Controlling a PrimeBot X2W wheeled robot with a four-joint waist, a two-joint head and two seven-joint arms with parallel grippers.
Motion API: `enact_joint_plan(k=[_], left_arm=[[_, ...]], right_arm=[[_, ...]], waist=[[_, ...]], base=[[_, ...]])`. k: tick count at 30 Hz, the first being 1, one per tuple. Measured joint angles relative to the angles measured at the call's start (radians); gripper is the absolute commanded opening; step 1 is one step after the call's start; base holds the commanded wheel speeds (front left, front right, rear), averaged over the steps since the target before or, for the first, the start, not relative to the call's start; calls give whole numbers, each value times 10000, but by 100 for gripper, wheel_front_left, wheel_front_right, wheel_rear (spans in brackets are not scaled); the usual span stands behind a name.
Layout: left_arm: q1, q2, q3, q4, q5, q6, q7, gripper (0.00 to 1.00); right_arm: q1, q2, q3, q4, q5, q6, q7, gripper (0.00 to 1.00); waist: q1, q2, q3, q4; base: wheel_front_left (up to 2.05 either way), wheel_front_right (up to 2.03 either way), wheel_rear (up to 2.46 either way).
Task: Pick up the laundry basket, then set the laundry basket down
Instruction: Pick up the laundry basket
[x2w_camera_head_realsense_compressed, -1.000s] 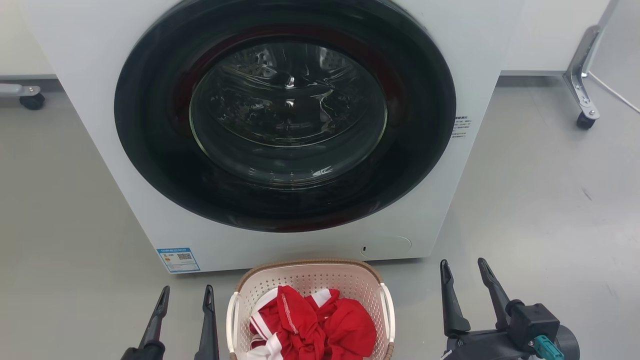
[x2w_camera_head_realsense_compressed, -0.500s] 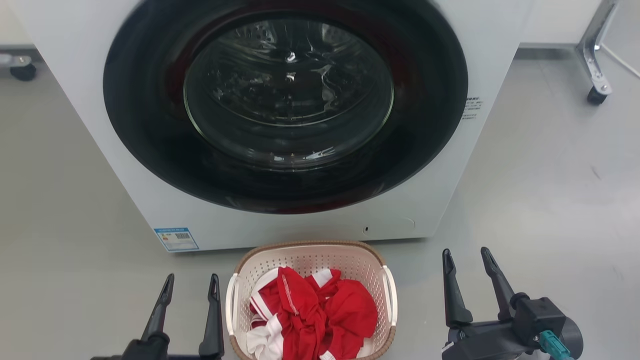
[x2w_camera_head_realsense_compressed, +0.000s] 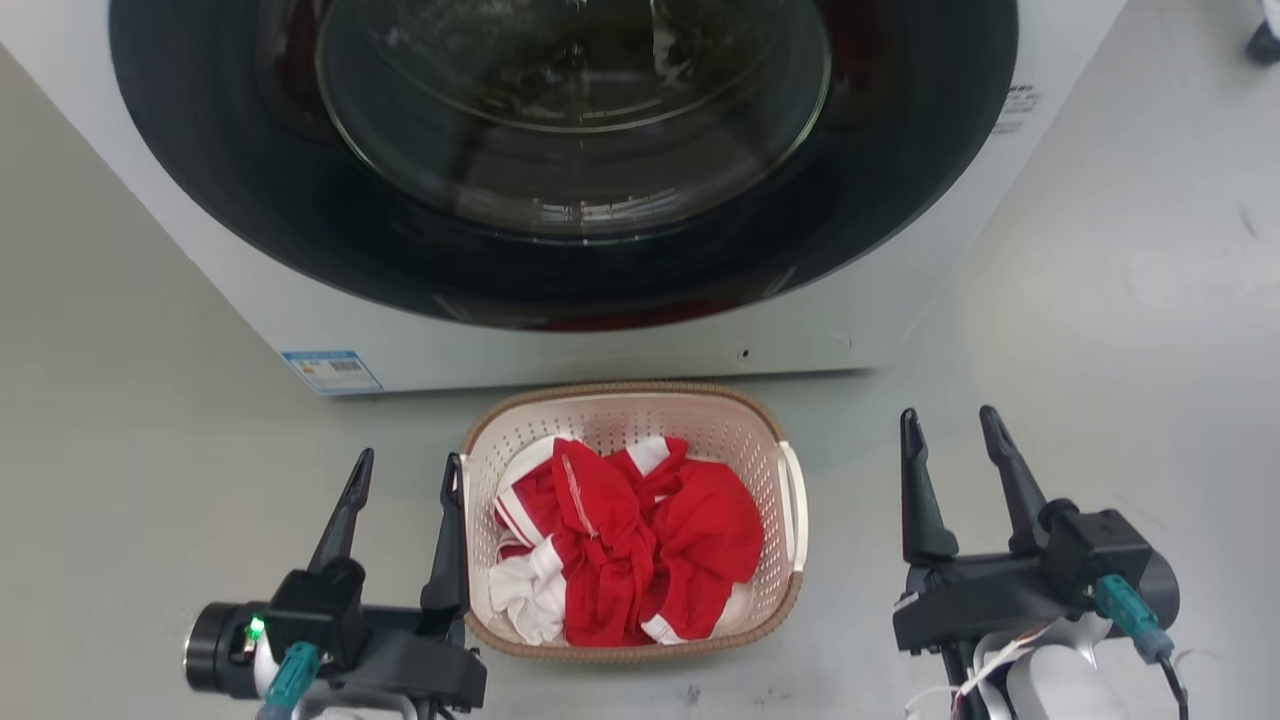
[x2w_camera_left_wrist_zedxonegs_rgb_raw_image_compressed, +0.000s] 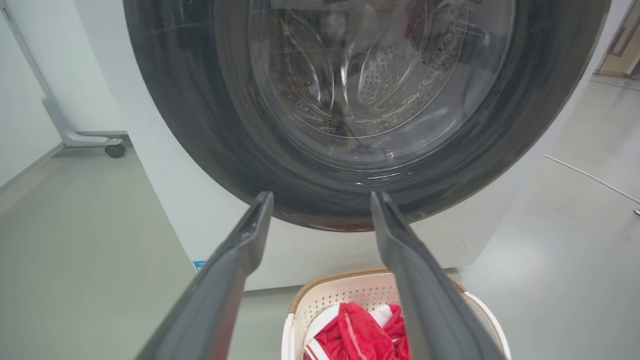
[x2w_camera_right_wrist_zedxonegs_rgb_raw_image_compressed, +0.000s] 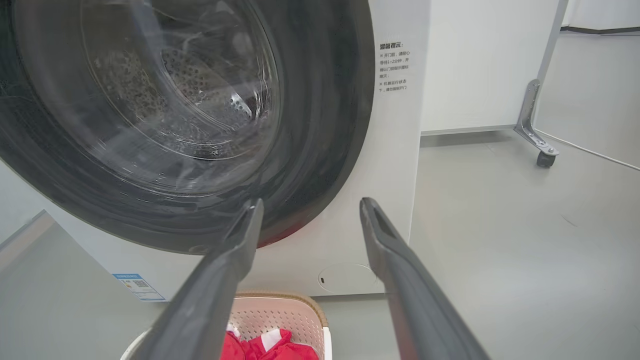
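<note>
The laundry basket (x2w_camera_head_realsense_compressed: 610, 412) is cream-white and perforated with a brown woven-look rim; it stands on the grey floor just before the washing machine, holding crumpled red and white clothes (x2w_camera_head_realsense_compressed: 630, 535). Its far rim shows low in the left wrist view (x2w_camera_left_wrist_zedxonegs_rgb_raw_image_compressed: 325, 300) and the right wrist view (x2w_camera_right_wrist_zedxonegs_rgb_raw_image_compressed: 280, 312). My left gripper (x2w_camera_head_realsense_compressed: 405, 468) is open beside the basket's left side, its inner finger close against the left rim. My right gripper (x2w_camera_head_realsense_compressed: 950, 425) is open, a clear gap right of the basket's white right handle (x2w_camera_head_realsense_compressed: 795, 500). Nothing sits between either pair of fingers.
The white washing machine (x2w_camera_head_realsense_compressed: 620, 350), with its large dark round door (x2w_camera_head_realsense_compressed: 560, 150) shut, stands right behind the basket. A blue label (x2w_camera_head_realsense_compressed: 330, 370) is at its lower left. A caster foot (x2w_camera_right_wrist_zedxonegs_rgb_raw_image_compressed: 545, 159) of a metal frame stands far right. Open grey floor lies on both sides.
The head camera has tilted down, so the basket and both grippers sit higher in the picture with more of each showing. The left gripper's inner finger now stands nearer the basket's left rim.
</note>
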Motion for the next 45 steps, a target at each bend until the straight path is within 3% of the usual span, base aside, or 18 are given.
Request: enact_joint_plan(k=[6,23,45], left_arm=[[-918,-58,-59,982,-36,-71,-29,100],[-3628,-207,222,3555,-1179,-347,140,100],[-6002,-293,-151,6100,-1546,-685,178,100]], right_arm=[[-968,-144,-123,815,-2,169,-21,100],[-3117,-198,-263,2951,-15,244,-48,100],[-5267,-205,-31,4566,-109,330,-50,100]], waist=[[1,0,869,76],[0,1,3400,415],[-1,2,6405,803]], base=[[0,0,0],[0,0,0],[0,0,0]])
